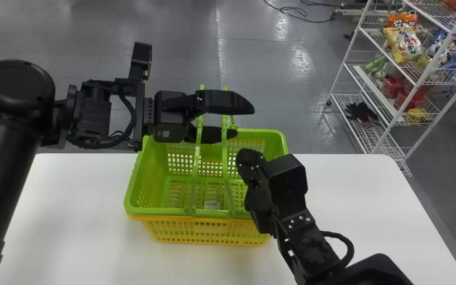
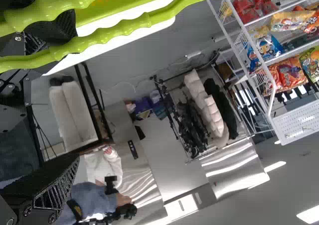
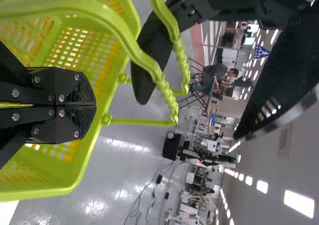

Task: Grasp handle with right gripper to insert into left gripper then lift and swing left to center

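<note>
- The left gripper point(image 1: 242, 120), just above the middle of the frame, has its jaws spread apart.
- Between them stand the green handles point(image 1: 225, 154), both raised, their tops poking up past the upper jaw; nothing clamps them.
- The right gripper point(image 1: 247, 162), right of the middle over the basket's right side, has its jaws together, with nothing visible between them.
- The handles rise from the green basket point(image 1: 130, 200) in the middle of the frame, nested in a yellow basket point(image 1: 184, 229).
- Both baskets rest on the white table point(image 1: 73, 198) that spans the lower part.
- Upper right, beyond the table, a white rack point(image 1: 378, 92) holds snack bags point(image 1: 404, 43), with black gloves point(image 1: 362, 113) lower down.
</note>
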Available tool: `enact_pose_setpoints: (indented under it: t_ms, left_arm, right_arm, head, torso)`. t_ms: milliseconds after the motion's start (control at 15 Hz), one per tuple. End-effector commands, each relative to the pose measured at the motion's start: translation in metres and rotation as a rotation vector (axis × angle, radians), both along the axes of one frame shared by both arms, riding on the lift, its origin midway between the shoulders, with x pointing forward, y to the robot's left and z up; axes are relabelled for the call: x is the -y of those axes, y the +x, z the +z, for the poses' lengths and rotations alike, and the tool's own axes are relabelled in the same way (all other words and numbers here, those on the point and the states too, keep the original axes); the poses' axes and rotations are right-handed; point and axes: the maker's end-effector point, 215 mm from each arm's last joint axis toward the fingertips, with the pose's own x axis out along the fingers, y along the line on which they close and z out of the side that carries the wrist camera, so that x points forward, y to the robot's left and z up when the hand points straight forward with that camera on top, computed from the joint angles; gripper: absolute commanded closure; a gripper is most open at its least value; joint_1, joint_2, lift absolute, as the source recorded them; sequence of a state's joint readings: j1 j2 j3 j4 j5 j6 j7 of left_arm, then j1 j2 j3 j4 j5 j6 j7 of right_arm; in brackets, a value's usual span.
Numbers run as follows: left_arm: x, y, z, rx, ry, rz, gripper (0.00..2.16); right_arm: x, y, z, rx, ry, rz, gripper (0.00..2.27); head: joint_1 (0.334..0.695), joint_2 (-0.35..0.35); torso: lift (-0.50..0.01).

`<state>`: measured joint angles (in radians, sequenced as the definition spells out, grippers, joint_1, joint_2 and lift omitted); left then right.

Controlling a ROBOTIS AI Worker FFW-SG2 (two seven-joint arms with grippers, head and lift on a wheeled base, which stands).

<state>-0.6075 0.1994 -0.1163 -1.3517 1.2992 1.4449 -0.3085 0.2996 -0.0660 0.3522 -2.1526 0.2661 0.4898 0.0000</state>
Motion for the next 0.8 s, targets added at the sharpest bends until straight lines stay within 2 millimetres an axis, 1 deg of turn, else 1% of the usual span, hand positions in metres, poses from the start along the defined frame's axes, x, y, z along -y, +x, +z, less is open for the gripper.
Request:
enact_pose_setpoints:
  t_ms: [0, 133, 200, 267, 333, 400, 467, 533, 600, 667, 733]
  left_arm:
    - [0.001, -0.001, 0.003, -0.012, -0.022, -0.004, 0.05]
    - [-0.001, 0.001, 0.009, -0.037, -0.063, -0.005, 0.05]
    - [-0.002, 0.001, 0.011, -0.052, -0.081, -0.009, 0.05]
    - [-0.002, 0.003, 0.013, -0.062, -0.095, -0.007, 0.05]
    - [-0.001, 0.004, 0.013, -0.078, -0.11, -0.008, 0.05]
    - [0.001, 0.003, 0.014, -0.084, -0.12, -0.011, 0.05]
    - [0.003, 0.004, 0.016, -0.087, -0.126, -0.012, 0.05]
    - [0.003, 0.004, 0.02, -0.086, -0.136, -0.015, 0.05]
    - [0.003, 0.004, 0.024, -0.081, -0.137, -0.016, 0.05]
    - [0.003, 0.006, 0.027, -0.076, -0.135, -0.016, 0.05]
    - [0.002, 0.007, 0.031, -0.067, -0.13, -0.017, 0.05]
  right_arm:
    - [0.037, -0.013, 0.003, 0.007, -0.015, -0.057, 2.15]
    - [0.072, -0.029, 0.002, 0.022, -0.029, -0.107, 2.04]
    - [0.085, -0.033, -0.003, 0.015, -0.039, -0.122, 1.97]
    - [0.095, -0.037, -0.008, 0.006, -0.044, -0.133, 1.96]
    - [0.101, -0.041, -0.011, 0.006, -0.035, -0.14, 1.84]
    - [0.105, -0.044, -0.007, 0.024, -0.024, -0.143, 1.6]
    - [0.108, -0.048, -0.003, 0.044, -0.02, -0.142, 1.07]
    - [0.11, -0.054, 0.002, 0.067, -0.007, -0.141, 0.7]
    - [0.112, -0.059, 0.008, 0.092, 0.003, -0.139, 0.46]
    - [0.114, -0.065, 0.011, 0.11, 0.009, -0.137, 0.28]
    - [0.118, -0.071, 0.011, 0.118, 0.015, -0.141, 0.18]
  head:
    - [0.695, -0.097]
    - [0.695, -0.125]
    - [0.695, -0.159]
    - [0.695, -0.174]
    - [0.695, -0.19]
    - [0.695, -0.203]
    - [0.695, -0.212]
    - [0.695, -0.227]
    - [0.695, -0.233]
    - [0.695, -0.238]
    - [0.695, -0.242]
  torso:
    - [-0.093]
    - [-0.093]
    - [-0.093]
    - [-0.093]
    - [-0.093]
    - [-0.093]
    - [-0.093]
    - [-0.093]
    - [-0.093]
    - [-0.093]
    - [-0.093]
